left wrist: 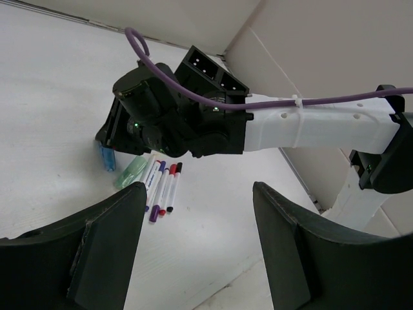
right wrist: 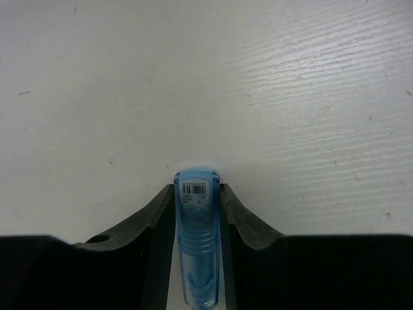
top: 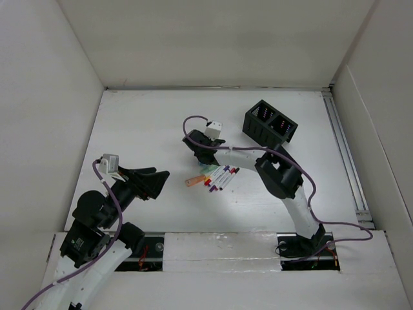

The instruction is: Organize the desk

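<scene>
The white desk (top: 142, 129) carries a cluster of markers (top: 221, 177), a green highlighter (top: 208, 169) and an orange highlighter (top: 193, 181) at its middle. My right gripper (right wrist: 197, 194) is low over the desk just behind the cluster and is shut on a blue highlighter (right wrist: 197, 219), whose barcoded end points at the surface. The left wrist view shows that blue highlighter (left wrist: 106, 157) beside the green one (left wrist: 132, 171) and the markers (left wrist: 161, 184). My left gripper (top: 155, 181) is open and empty, apart from the pile on its right; it also shows in the left wrist view (left wrist: 199, 194).
A black two-compartment organizer box (top: 270, 123) stands at the back right, behind the right arm. A thin metal rail (top: 345, 155) runs along the desk's right side. White panel walls enclose the desk.
</scene>
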Action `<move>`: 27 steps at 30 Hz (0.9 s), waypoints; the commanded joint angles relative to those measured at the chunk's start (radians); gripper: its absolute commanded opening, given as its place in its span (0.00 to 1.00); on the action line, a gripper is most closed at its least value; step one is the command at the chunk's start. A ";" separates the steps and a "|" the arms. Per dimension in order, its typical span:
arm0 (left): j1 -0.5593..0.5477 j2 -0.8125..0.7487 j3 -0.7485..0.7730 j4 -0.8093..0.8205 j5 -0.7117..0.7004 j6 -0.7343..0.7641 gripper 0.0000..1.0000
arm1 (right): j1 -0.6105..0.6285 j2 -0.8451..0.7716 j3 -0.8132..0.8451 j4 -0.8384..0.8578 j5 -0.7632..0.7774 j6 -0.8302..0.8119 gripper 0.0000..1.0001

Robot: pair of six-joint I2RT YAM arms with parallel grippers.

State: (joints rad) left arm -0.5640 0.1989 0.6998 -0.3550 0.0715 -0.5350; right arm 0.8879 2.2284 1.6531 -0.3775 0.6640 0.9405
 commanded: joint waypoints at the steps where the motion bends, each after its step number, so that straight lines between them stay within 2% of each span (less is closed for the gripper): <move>1: -0.005 -0.007 -0.006 0.048 0.011 0.006 0.63 | -0.020 -0.073 -0.086 0.164 -0.073 0.041 0.16; 8: -0.005 -0.007 -0.008 0.048 0.011 0.006 0.63 | -0.079 -0.292 -0.196 0.265 -0.070 0.040 0.15; 11: -0.005 -0.007 -0.006 0.047 0.010 0.004 0.63 | -0.145 -0.395 -0.228 0.270 -0.066 0.017 0.15; 16: -0.005 -0.004 -0.008 0.050 0.013 0.004 0.64 | -0.343 -0.503 -0.222 0.244 -0.046 -0.031 0.16; 20: -0.005 -0.001 -0.008 0.047 0.010 0.004 0.63 | -0.489 -0.449 -0.112 0.177 0.014 -0.043 0.16; 27: -0.005 0.005 -0.006 0.045 0.007 0.003 0.63 | -0.526 -0.345 0.031 0.094 0.135 -0.083 0.17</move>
State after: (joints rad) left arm -0.5640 0.1993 0.6998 -0.3553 0.0711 -0.5354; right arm 0.3408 1.8614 1.6165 -0.2329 0.7189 0.8940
